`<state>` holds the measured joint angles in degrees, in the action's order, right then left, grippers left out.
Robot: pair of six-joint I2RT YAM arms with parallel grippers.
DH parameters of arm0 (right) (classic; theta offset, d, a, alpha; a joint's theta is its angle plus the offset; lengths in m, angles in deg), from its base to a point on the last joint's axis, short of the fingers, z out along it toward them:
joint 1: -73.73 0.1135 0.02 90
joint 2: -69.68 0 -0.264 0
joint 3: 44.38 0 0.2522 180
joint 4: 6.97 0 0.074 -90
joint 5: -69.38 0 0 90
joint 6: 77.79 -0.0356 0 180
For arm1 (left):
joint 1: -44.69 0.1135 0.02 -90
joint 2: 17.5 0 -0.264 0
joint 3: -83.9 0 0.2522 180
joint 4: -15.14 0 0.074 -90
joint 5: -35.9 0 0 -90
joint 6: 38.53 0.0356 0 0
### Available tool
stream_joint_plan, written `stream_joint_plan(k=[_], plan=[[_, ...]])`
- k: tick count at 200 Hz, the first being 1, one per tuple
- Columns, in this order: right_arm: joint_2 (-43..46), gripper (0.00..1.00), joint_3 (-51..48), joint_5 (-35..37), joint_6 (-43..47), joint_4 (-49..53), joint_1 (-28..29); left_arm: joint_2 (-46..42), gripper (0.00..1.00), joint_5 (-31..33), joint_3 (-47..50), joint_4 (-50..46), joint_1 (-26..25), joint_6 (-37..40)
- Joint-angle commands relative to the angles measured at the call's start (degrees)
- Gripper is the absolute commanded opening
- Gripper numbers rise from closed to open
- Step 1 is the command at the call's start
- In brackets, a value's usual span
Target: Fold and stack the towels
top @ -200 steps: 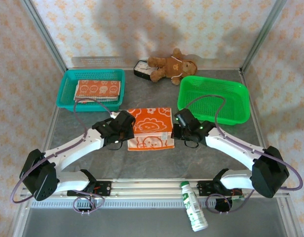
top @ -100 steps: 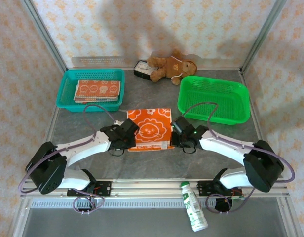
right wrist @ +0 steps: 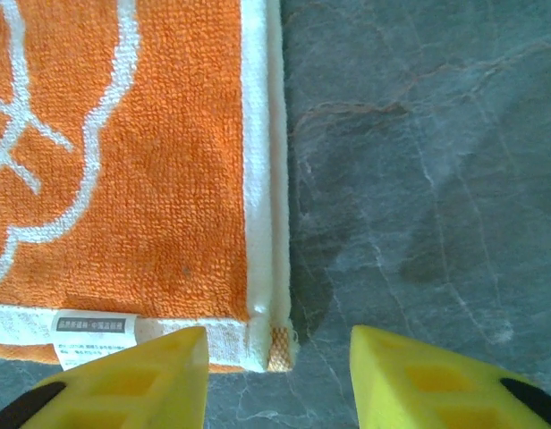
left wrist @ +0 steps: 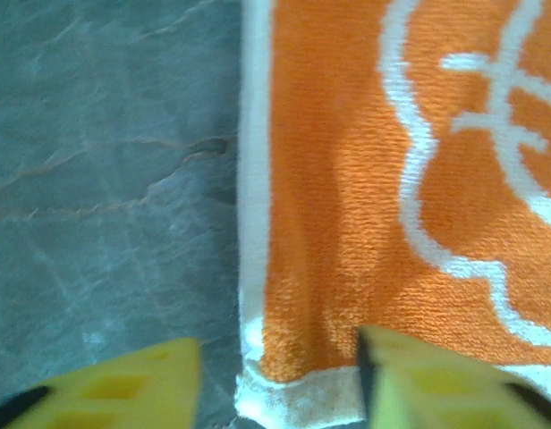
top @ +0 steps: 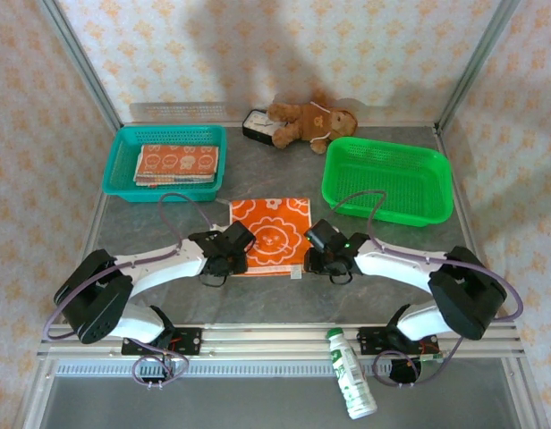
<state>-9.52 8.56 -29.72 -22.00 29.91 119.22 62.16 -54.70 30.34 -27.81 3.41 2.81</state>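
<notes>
1. Centrally on the grey bench (top: 267, 170) lay an orange towel (top: 271, 234) with a white flower-face print, folded flat, between the two arms.
2. At its near-left corner, the left fingers (left wrist: 123, 384) stood spread. One yellow tip was over bare bench and the other over the towel's white hem, and they pinched nothing.
3. At the near-right corner, the right fingers (right wrist: 123, 375) were likewise spread. The corner, showing two layers and a small white label (right wrist: 97, 323), sat between the tips, ungripped.
4. More folded towels (top: 175, 164), orange with small white prints, were stacked in the teal basket (top: 123, 183) at the far left.
5. To the far right, the green basket (top: 392, 179) sat just beyond the towel.
6. Behind both baskets, a brown teddy bear (top: 307, 116) lay against the back wall beside a small black box (top: 255, 125).
7. Off the bench's near edge, a white bottle (top: 351, 386) lay on its side.
</notes>
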Motion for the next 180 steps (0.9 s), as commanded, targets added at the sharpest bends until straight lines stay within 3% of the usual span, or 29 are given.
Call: stream_joint_plan(k=[1,14,30,59,84,98,134,180], plan=[[3.31,0.44,2.44,4.37,1.72,5.48,0.12,-2.92,0.58,4.25,-2.53,-6.41,-0.23,1.32],[3.94,0.37,4.44,5.49,2.88,6.96,0.07,-3.74,0.61,5.52,-4.58,-8.09,-0.21,2.61],[2.84,0.28,7.03,5.68,3.87,7.00,0.12,-3.95,0.55,6.96,-6.95,-8.03,-0.12,4.81],[-3.54,0.12,11.62,4.66,5.01,4.93,0.11,0.28,0.37,4.52,-9.71,-4.25,1.28,7.21],[-8.91,0.08,14.05,4.14,6.05,2.71,0.12,5.76,0.12,3.94,-11.09,-2.42,1.60,8.00],[-11.61,0.07,14.74,3.41,6.40,1.92,0.08,8.20,0.04,3.06,-10.68,-1.10,1.75,7.95],[-13.68,0.06,12.44,1.80,6.14,0.15,0.11,10.78,0.02,-0.01,-6.25,2.69,1.73,5.76],[-9.85,0.06,4.19,-0.72,2.93,-1.94,0.27,8.06,0.02,-2.39,-0.99,3.74,-0.48,2.06]])
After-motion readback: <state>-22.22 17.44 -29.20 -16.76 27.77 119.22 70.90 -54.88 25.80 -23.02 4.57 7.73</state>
